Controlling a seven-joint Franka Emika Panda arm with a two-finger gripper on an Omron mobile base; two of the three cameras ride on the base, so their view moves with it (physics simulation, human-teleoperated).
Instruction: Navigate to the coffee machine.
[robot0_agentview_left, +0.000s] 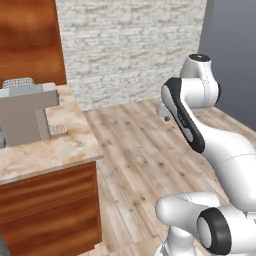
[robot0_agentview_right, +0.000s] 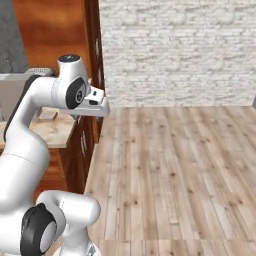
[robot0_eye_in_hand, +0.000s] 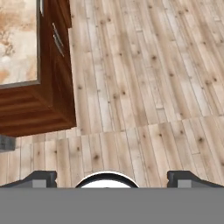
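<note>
Bright, even rendered light, faint shadows, no glare, slightly soft low-resolution detail

Coffee machine (robot0_agentview_left: 27, 112) stands on the table (robot0_agentview_left: 60, 150), at the left of the scene, with its drip tray (robot0_agentview_left: 58, 130) at its right foot. Table sits on a cabinet (robot0_agentview_left: 50, 210) whose end faces the open floor (robot0_agentview_left: 145, 150) to the right. Brick wall (robot0_agentview_left: 130, 50) runs across the far side. Tool (robot0_eye_in_hand: 112, 177) hangs over the floor, right of the cabinet corner.

I see the coffee machine (robot0_agentview_left: 25, 112) upright on the marble counter's (robot0_agentview_left: 60, 150) end (grey, boxy, small drip tray at its base).
</note>
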